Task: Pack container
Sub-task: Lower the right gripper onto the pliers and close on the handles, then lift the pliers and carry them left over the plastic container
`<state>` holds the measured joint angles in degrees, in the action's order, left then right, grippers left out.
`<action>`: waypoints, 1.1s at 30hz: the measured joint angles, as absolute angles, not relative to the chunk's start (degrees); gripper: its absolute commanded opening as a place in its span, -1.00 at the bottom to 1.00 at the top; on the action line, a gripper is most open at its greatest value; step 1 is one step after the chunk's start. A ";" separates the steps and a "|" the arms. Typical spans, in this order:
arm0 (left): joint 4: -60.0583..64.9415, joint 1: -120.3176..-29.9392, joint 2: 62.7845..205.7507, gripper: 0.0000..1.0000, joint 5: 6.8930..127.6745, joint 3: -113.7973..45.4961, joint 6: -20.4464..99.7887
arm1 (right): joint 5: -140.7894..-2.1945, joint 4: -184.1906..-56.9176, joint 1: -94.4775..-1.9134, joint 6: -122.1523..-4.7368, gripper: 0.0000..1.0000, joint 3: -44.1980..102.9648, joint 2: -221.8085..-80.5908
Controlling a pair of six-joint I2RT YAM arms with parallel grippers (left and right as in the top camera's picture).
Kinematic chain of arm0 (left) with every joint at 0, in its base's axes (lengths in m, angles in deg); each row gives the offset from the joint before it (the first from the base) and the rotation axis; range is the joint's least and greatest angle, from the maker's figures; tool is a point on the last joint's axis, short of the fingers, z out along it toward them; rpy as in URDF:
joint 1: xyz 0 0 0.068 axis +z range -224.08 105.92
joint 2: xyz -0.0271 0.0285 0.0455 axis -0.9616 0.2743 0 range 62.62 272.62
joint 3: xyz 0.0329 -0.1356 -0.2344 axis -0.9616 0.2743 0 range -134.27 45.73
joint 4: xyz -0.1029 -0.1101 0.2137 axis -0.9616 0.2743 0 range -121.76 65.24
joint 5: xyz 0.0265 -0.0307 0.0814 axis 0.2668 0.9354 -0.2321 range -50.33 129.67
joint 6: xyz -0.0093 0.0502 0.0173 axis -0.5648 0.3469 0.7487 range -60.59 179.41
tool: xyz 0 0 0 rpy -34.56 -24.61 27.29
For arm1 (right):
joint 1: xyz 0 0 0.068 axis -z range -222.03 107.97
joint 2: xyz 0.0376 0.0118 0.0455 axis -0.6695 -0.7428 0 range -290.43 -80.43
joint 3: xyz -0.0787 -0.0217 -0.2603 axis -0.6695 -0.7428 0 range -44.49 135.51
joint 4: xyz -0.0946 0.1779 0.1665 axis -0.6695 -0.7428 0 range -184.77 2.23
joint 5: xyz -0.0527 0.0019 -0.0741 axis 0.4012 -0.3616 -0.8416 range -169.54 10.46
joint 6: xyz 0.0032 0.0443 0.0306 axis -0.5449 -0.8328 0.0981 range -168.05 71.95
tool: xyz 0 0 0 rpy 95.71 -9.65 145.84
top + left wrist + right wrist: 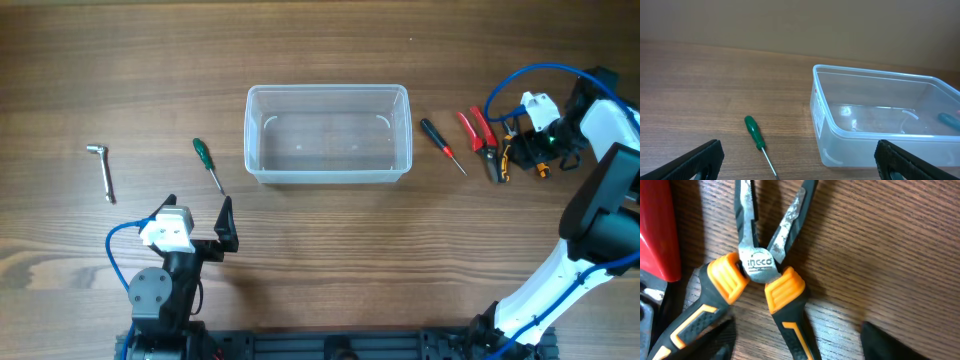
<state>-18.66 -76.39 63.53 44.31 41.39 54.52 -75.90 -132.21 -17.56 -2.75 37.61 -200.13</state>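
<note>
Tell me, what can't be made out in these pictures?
Overhead: right gripper, tips lost in dark clutter under its own wrist.
Right wrist: orange pliers, handles cut off by the bottom edge.
Left wrist: green screwdriver, tip cut off below; teal smear through the container wall, too blurred to identify.

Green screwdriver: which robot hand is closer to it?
Left. The left gripper hangs right by the green screwdriver and its tip. The right gripper is far away, past the container, over the orange-handled pliers.
</note>
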 measured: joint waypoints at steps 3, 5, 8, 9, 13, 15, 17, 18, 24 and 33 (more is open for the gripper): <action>-18.66 -76.39 63.53 0.99 44.31 41.39 54.52 | -75.90 -132.19 -17.56 -3.18 0.18 37.61 -200.15; -18.66 -76.41 63.53 0.99 44.31 41.39 54.52 | -75.87 -132.19 -17.56 -3.21 0.09 37.61 -200.17; -18.66 -76.39 63.53 0.99 44.31 41.39 54.52 | -75.85 -132.19 -17.56 -3.25 -0.11 37.61 -200.19; -18.66 -76.39 63.53 0.99 44.31 41.39 54.52 | -75.83 -132.19 -17.56 -3.29 -0.18 37.61 -200.21; -18.66 -76.39 63.53 1.00 44.31 41.39 54.52 | -75.66 -132.19 -17.56 -3.27 -0.29 37.61 -200.21; -18.66 -76.39 63.53 0.99 44.31 41.39 54.52 | -75.66 -132.19 -17.56 -3.25 -0.34 37.61 -200.24; -18.66 -76.39 63.53 1.00 44.31 41.39 54.52 | -75.66 -132.17 -17.56 -3.29 -0.38 37.61 -200.24; -18.66 -76.39 63.53 0.99 44.31 41.39 54.52 | -75.66 -132.17 -17.56 -3.23 -0.39 37.61 -200.24; -18.66 -76.39 63.53 1.00 44.31 41.39 54.52 | -75.66 -131.76 -17.56 -3.25 -0.54 37.61 -200.24; -18.66 -76.39 63.53 0.99 44.31 41.39 54.52 | -75.66 -131.69 -17.56 -3.23 -0.72 37.59 -200.24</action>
